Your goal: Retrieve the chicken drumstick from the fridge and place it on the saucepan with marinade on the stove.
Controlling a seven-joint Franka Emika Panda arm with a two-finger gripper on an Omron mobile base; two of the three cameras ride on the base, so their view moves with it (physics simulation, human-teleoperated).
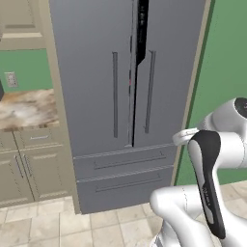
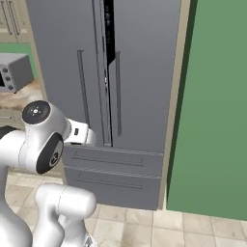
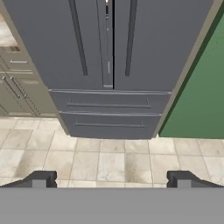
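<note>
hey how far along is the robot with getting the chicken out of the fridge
Early on. Done: the robot faces the fridge, whose left door stands slightly ajar, with a dark gap beside the right door. In hand: nothing; the gripper is open and empty, short of the handles. Left: pull a door wide, take the drumstick, carry it to the saucepan.

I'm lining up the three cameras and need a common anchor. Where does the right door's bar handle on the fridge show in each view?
Left base view: right door handle of the fridge, centre right, beside the dark door gap.
Right base view: upper centre.
Hand view: top centre.
Shared landmark: the upper drawer below the doors.
</note>
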